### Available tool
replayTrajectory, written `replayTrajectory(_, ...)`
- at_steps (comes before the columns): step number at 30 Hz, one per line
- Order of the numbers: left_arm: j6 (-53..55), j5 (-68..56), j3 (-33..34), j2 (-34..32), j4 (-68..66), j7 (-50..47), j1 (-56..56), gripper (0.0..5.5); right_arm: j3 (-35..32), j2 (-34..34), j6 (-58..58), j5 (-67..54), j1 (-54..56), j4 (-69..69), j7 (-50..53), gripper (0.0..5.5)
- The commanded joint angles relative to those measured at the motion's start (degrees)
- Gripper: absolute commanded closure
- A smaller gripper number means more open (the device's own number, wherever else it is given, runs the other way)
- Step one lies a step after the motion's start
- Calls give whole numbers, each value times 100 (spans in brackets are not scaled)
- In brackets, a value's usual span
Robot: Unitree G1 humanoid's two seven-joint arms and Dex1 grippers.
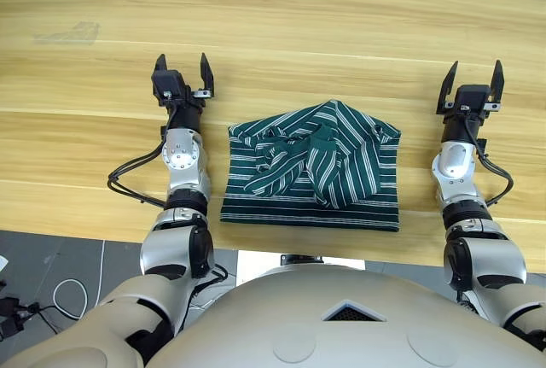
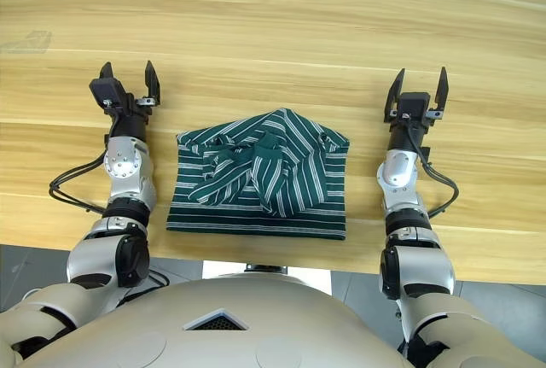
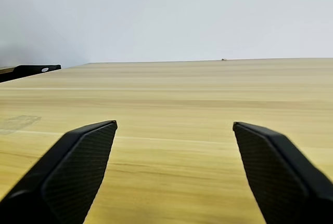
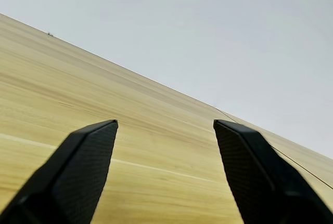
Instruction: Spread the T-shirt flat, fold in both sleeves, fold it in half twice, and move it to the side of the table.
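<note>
A dark green T-shirt with white stripes (image 1: 316, 167) lies bunched in a rough rectangle near the table's front edge, its sleeves and collar crumpled on top; the same T-shirt (image 2: 264, 176) sits midway between my arms. My left gripper (image 1: 182, 69) hovers open above the wood to the shirt's left, a short gap away. To the shirt's right my right gripper (image 1: 471, 76) stands open, also apart from the cloth. In the wrist views the left gripper (image 3: 174, 130) and the right gripper (image 4: 165, 125) hold nothing, with bare wood between their fingers.
The light wooden table (image 1: 273, 18) stretches wide and bare beyond the shirt and to both sides. A faint pale patch (image 1: 68, 33) marks the far left. Cables (image 1: 51, 287) lie on the grey floor below the front edge.
</note>
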State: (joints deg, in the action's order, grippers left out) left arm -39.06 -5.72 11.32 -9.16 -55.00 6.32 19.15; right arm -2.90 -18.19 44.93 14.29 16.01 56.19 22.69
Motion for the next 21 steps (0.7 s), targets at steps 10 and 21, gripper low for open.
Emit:
replayTrajectory(10, -1, -114, 74, -38, 138, 125, -102, 137, 83, -23, 35, 113, 53, 74, 38, 208)
replayTrajectory(21, 1851, -3132, -232, 247, 4108, 3421, -2037, 137, 817, 49, -310, 465, -1931, -4073, -1393, 208)
